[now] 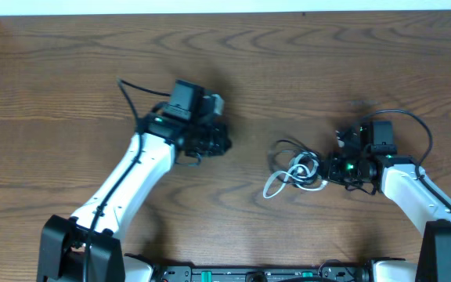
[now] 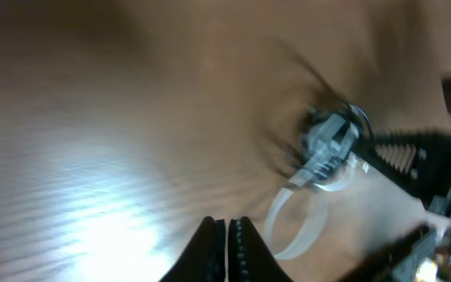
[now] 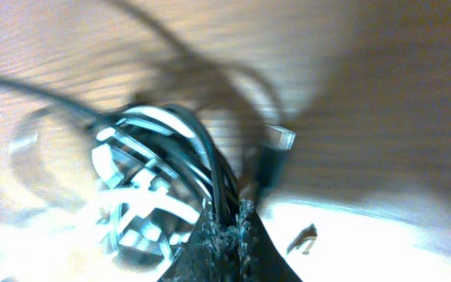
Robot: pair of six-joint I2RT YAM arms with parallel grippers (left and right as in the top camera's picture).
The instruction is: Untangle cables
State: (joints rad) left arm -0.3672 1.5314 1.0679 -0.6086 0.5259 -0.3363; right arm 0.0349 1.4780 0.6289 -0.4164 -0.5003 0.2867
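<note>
right end effector pinched shut on black cable at tangle edge, left end effector closed empty beside tangle, so pull slowly off white cable.

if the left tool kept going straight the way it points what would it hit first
Probably bare table; the cable tangle lies off to the side of the left tool, though depth is blurry.

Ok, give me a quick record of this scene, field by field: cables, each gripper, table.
cables: black and white, tangled in one bundle, right of the table's centre
left gripper: shut, empty, apart from the bundle
right gripper: shut on strands at the bundle's right edge
table: dark wood grain
untangling: not yet done
</note>
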